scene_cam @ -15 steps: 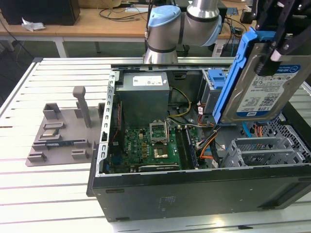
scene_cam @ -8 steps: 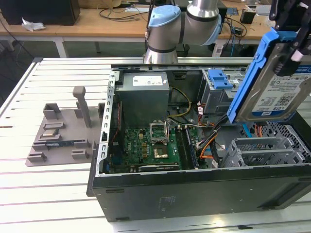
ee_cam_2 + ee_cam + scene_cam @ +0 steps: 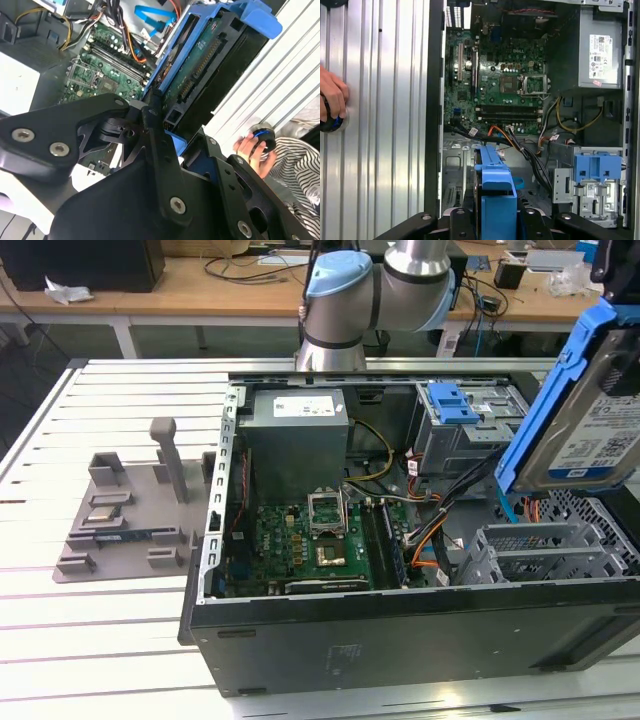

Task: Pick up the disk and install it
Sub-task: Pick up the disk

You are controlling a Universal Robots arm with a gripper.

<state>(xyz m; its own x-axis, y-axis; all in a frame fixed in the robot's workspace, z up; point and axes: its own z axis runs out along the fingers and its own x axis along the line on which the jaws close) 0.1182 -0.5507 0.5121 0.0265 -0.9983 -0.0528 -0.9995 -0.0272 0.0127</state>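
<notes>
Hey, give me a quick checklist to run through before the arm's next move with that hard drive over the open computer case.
1. Grip: the gripper is shut on the disk: ok.
2. Disk installed: it hangs above the case, not in a bay: not ok.
3. Case open, side panel off: ok.
4. Path: cables clear of the drive cage: cannot tell.
5. Person's hand outside the case, on the table: ok.
</notes>
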